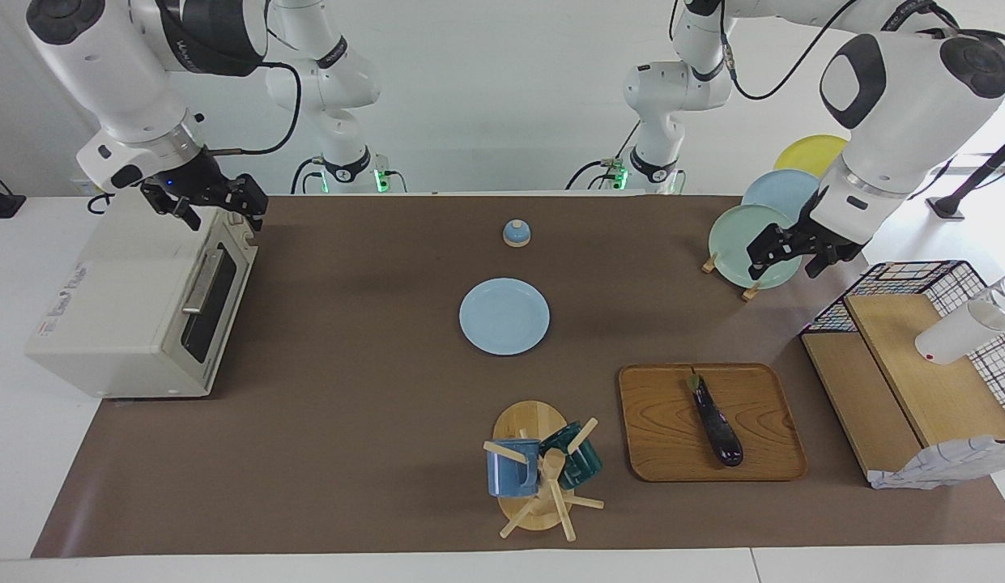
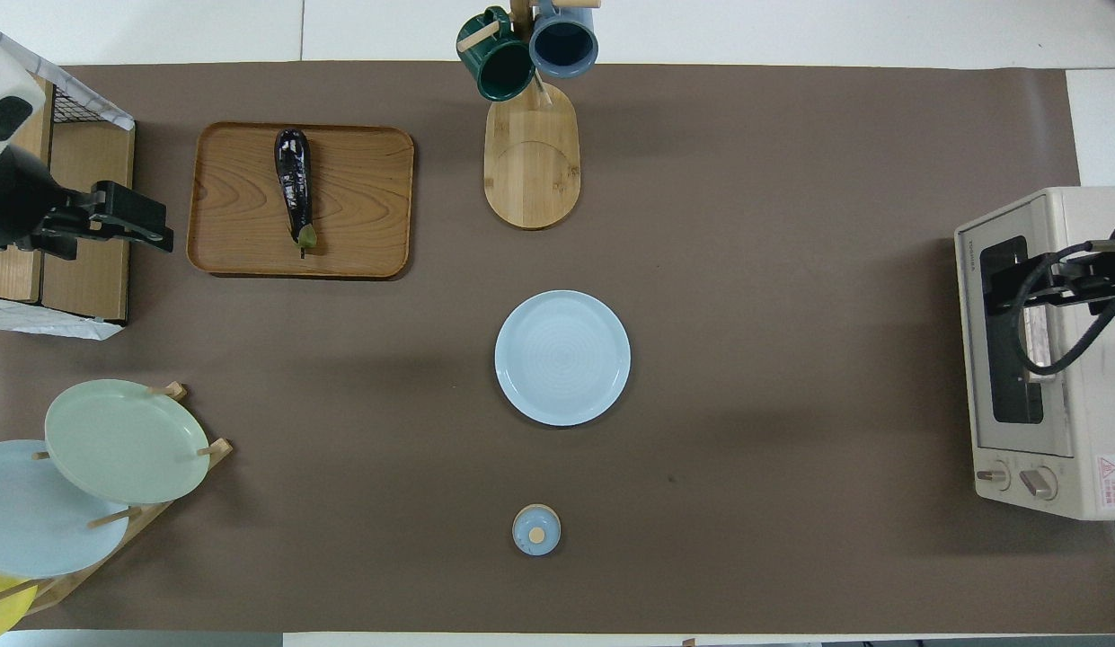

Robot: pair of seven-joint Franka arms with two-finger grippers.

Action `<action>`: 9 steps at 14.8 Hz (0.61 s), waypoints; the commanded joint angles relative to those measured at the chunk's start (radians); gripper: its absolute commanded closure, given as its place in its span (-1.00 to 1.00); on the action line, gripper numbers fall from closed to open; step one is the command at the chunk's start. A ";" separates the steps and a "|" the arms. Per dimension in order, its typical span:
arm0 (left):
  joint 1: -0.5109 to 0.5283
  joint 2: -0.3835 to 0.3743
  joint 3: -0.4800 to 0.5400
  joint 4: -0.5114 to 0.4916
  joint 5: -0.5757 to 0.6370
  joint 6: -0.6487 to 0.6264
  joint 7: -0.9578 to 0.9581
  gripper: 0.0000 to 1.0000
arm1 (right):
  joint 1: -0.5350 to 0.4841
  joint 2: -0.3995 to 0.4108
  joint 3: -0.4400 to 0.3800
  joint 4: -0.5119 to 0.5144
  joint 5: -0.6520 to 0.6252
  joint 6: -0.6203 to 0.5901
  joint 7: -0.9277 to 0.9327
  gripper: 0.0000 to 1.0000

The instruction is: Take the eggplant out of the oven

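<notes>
Two end effectors and neither one is carrying anything, so you're looking at the tail end of this job, I'd say. Your right end effector is hanging over the oven, right above the top edge of its door; its fingers are apart. Your left end effector is hovering by the wire basket, and its fingers are apart too.

Moving outward: the eggplant is already lying on the wooden tray, toward the left arm's end of the table, farther from the robots than the blue plate and well apart from the oven. The oven door is looking shut. So judging by that, the take-out step is done and you're probably just parking the arms; if anything is left, it's only pulling both of them clear.

On views: the overhead one is showing you the oven's glass door and knobs straight on, plus the eggplant's green stem pointing toward the robots. The facing one is giving you what overhead can't, namely that both end effectors are up in the air and not touching anything, and that the mug tree is standing just beside the tray.
</notes>
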 commanded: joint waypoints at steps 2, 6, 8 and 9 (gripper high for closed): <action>0.001 -0.130 -0.003 -0.177 0.023 0.000 -0.014 -1.00 | -0.011 -0.020 0.003 -0.023 0.024 -0.003 -0.022 -1.00; -0.014 -0.158 -0.001 -0.219 0.023 0.001 -0.013 -1.00 | -0.011 -0.020 0.003 -0.023 0.024 -0.003 -0.022 -1.00; -0.017 -0.160 0.000 -0.197 0.023 -0.014 -0.011 -1.00 | -0.011 -0.020 0.003 -0.023 0.024 -0.003 -0.022 -1.00; -0.015 -0.158 0.000 -0.171 0.023 -0.040 -0.013 -1.00 | -0.011 -0.020 0.003 -0.023 0.024 -0.003 -0.022 -1.00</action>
